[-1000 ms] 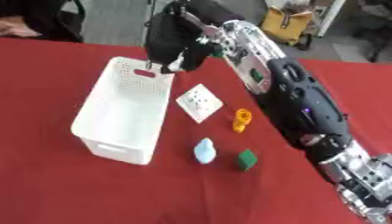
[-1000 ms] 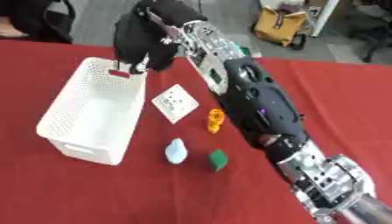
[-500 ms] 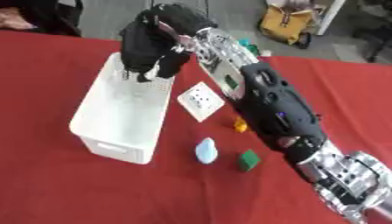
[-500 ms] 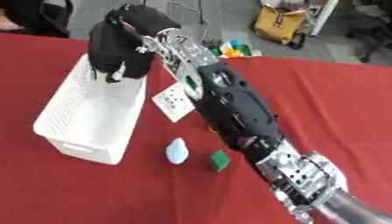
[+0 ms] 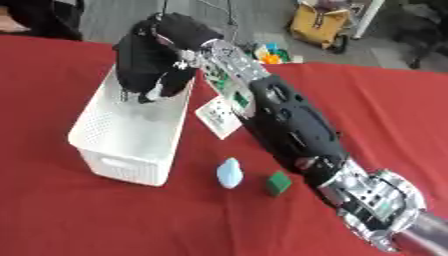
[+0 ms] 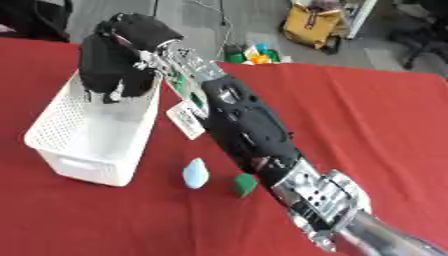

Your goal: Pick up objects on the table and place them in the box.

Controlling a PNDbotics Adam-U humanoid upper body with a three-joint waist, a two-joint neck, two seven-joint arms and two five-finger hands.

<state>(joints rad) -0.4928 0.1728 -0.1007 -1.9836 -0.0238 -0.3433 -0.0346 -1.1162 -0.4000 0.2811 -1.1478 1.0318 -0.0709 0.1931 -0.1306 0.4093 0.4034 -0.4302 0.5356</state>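
A white perforated box (image 5: 131,150) stands on the red table at the left. My right hand (image 5: 153,60), black, hangs over the box's far end, with its arm stretching in from the lower right. Whether the hand holds anything is hidden. To the right of the box lies a flat white plate with markings (image 5: 217,117), partly under the arm. Nearer the front are a pale blue object (image 5: 229,172) and a small green block (image 5: 278,183). My left hand shows in no view.
The long black and silver arm (image 6: 254,135) crosses the table's middle diagonally. Beyond the table's far edge are a yellow bag (image 5: 328,22) and some colourful items (image 5: 271,52) on the floor. Red cloth (image 5: 87,215) covers the front left.
My right hand has swung left from the box's far right corner to above its inside. The small orange object seen earlier is now hidden behind the arm.
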